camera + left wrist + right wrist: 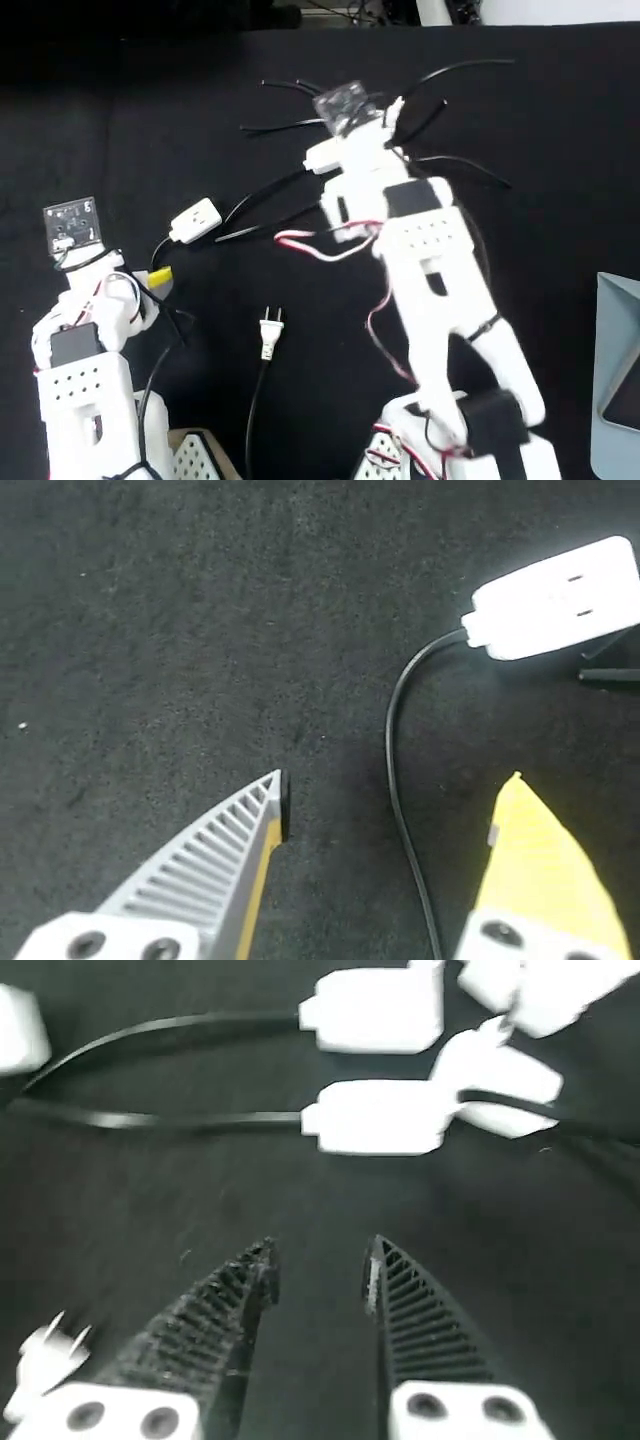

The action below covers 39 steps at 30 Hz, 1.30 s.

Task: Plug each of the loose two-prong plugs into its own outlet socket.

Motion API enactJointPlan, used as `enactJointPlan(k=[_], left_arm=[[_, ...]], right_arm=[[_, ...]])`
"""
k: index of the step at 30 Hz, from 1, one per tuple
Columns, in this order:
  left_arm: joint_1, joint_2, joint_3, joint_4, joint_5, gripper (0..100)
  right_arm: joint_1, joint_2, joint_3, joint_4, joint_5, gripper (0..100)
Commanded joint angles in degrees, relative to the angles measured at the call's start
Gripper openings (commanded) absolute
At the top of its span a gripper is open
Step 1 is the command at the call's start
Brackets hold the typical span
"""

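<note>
Between the left gripper (397, 776) fingertips: wide gap, released, nothing grasped; thin black cord (392, 730) crossing the gap on the cloth, contact with either finger unclear.
Left fingers: one grey ribbed plastic finger (235, 835), one yellow-faced finger (535, 860).
Ahead of the left fingers: white rectangular plastic outlet socket (555, 600), flat, two slots facing up, beyond the yellow fingertip and apart from it; cord joined at its end.
Between the right gripper (320, 1245) fingertips: moderate gap, released, empty; black ribbed fingers (420, 1320) over bare cloth.
Ahead of the right fingers: two white block-shaped cord ends (375, 1117) side by side, black leads trailing off; more white pieces beyond, too blurred to tell.
Surface: black cloth-covered table (560, 120); pale grey-blue container (615, 330) at its edge, well off from both sets of fingers.
Loose plug: white two-prong plug (270, 335) on a black lead, flat on the cloth, unplugged, between the two arms, well apart from all fingers.
</note>
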Motion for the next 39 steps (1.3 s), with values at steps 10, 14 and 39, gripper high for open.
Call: enactJointPlan(k=[10,14,39], left_arm=[[-1.80,-0.26,-1.10,-1.14,0.79,32],[-4.26,-0.18,-1.98,-1.14,0.88,32],[-6.46,-0.18,-2.33,-1.14,0.88,32]], right_arm=[[-21.63,-25.63,27.21,2.90,18.81,14.1],[-30.42,-31.96,36.09,2.37,18.99,14.1],[-36.13,-19.65,44.35,-19.60,28.04,25.7]])
